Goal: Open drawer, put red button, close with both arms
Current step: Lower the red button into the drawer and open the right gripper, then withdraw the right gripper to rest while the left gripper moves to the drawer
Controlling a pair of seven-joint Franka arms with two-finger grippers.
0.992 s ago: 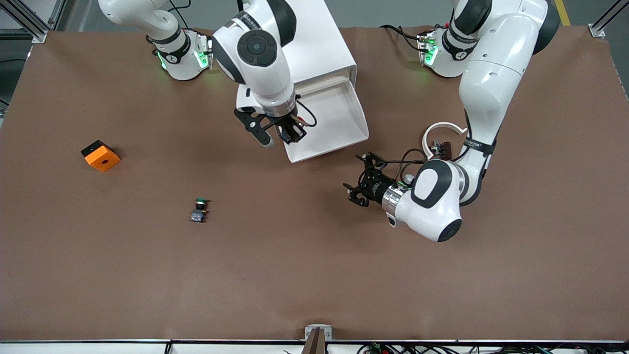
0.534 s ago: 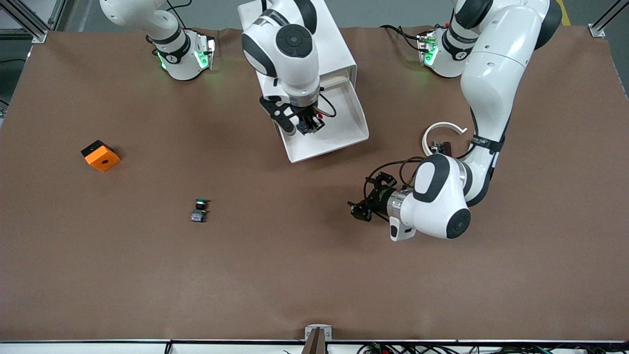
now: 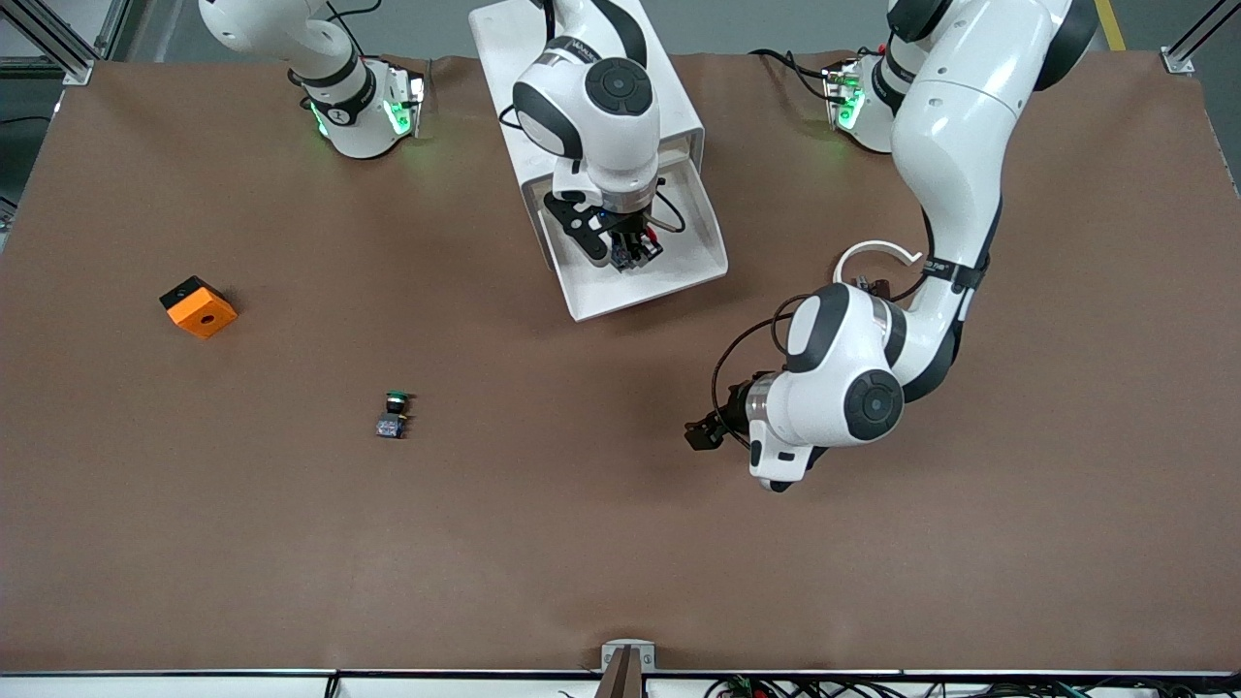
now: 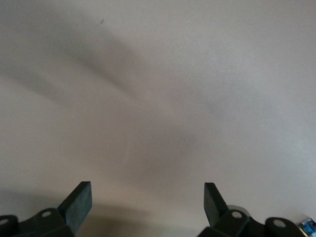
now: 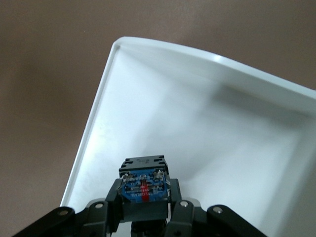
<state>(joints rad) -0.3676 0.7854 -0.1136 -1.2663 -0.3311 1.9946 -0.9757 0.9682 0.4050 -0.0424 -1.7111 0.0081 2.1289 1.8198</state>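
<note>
Since one second ago, my right pincer [image 3: 635,254] has moved from the edge of the open drawer [image 3: 703,257] to a place over its inside, and my left arm has turned so that its pincer now points more down at the tabletop [image 3: 620,543].

My right pincer is closed on the red button [image 5: 143,186]; in the right wrist view I see the button's blue underside between the two fingers [image 5: 174,195], with the white floor of the drawer below it. The button is in the air over the drawer, not yet put down.

My left pincer [image 3: 705,433] hangs over bare tabletop, nearer to the front camera than the drawer, and it holds nothing. In the left wrist view its fingers [image 4: 79,202] stand wide apart.

The green button [image 3: 393,414] lies on the tabletop, well apart from the drawer, toward the right arm's end.
</note>
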